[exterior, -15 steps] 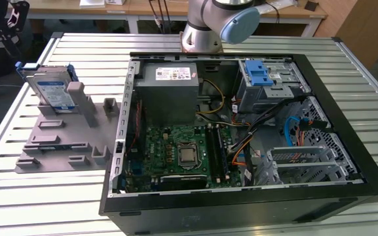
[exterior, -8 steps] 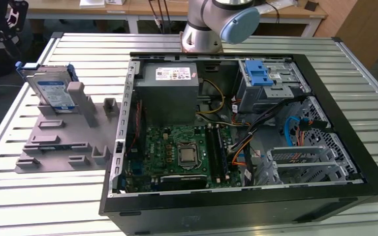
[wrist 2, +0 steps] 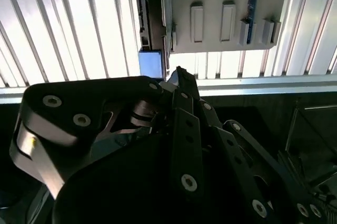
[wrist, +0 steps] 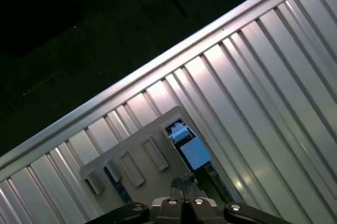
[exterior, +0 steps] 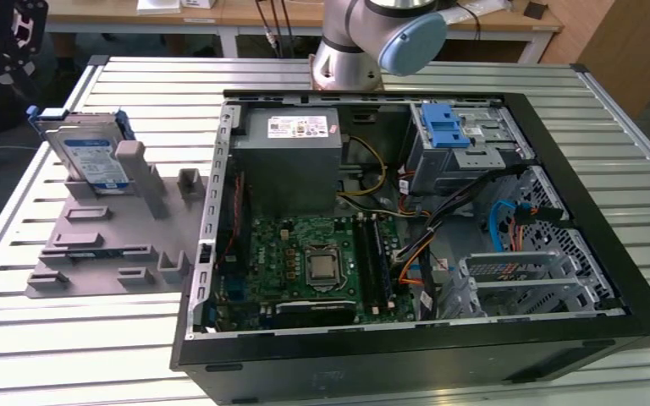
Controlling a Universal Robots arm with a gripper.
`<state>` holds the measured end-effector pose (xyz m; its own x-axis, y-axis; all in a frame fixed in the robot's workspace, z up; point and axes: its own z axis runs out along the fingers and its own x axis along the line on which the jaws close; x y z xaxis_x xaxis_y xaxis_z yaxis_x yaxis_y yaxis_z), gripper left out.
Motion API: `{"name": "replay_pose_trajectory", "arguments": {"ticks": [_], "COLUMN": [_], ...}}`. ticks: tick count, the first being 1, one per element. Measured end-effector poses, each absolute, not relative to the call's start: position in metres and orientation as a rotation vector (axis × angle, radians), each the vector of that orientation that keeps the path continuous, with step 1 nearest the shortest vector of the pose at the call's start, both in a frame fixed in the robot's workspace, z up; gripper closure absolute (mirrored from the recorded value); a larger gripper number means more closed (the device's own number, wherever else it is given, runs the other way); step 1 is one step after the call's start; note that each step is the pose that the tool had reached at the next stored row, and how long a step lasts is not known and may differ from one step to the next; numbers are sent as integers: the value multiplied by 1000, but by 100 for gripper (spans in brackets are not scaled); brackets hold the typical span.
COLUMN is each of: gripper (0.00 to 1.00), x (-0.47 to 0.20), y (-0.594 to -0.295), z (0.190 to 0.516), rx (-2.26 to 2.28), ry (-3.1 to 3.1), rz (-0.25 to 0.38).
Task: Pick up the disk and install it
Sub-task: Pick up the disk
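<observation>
The disk (exterior: 85, 150), silver with a blue-and-white label and a blue frame, stands on edge at the far end of the grey holder plate (exterior: 99, 249), at the exterior view's left. My gripper (exterior: 9, 72) hangs above and beyond it, off the table's far left corner, holding nothing. In the first wrist view the disk (wrist: 192, 153) lies just ahead of my gripper (wrist: 182, 184), whose fingertips (wrist: 179, 183) are together. The second wrist view has the gripper (wrist 2: 179, 72) over the table edge, near a blue part of the disk (wrist 2: 151, 64) beside the holder plate (wrist 2: 221, 8).
An open black computer case (exterior: 415, 351) fills the middle and right of the ribbed metal table (exterior: 77, 355). Inside are the motherboard (exterior: 314, 262), a power supply (exterior: 291, 144), cables and a drive bay with a blue latch (exterior: 447, 131). The arm's base (exterior: 348, 51) stands behind the case.
</observation>
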<state>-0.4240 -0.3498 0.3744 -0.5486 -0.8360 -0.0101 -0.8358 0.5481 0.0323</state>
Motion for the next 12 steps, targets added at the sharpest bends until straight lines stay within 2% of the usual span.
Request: {"name": "replay_pose_trajectory", "arguments": {"ticks": [12], "gripper": [89], "x": [-424], "y": [-350], "z": [372], "rx": [1767], "ry": [-2594], "rz": [-52]}}
